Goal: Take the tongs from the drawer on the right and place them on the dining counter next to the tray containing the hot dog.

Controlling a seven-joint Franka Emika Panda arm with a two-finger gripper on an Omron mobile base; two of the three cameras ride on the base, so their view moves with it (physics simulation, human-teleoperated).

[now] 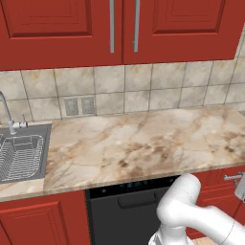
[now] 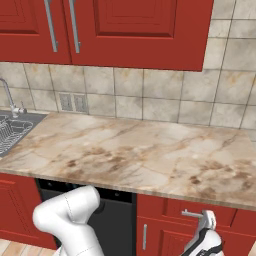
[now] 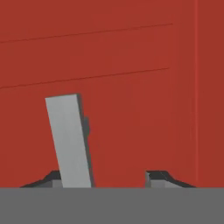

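Observation:
The red drawer [image 2: 220, 216] sits shut under the counter top at the right, so the tongs are hidden. Its short silver bar handle [image 2: 193, 214] shows too in the left base view as the handle [image 1: 233, 177]. My gripper [image 2: 206, 221] is right at that handle, at the picture's edge in the left base view [image 1: 240, 187]. In the hand view the handle [image 3: 70, 140] stands between the fingertips of the gripper [image 3: 105, 177], close to the left one, while the right fingertip [image 3: 157, 177] is well clear of it. The jaws are open. The tray and dining counter are out of view.
A marble kitchen counter top [image 1: 139, 143] runs across, with a sink and wire rack [image 1: 19, 155] at the left and a tap [image 1: 8, 117]. A black dishwasher front [image 1: 124, 210] is below, red wall cabinets [image 1: 72, 28] above. My white arm [image 1: 191, 215] stands before the dishwasher.

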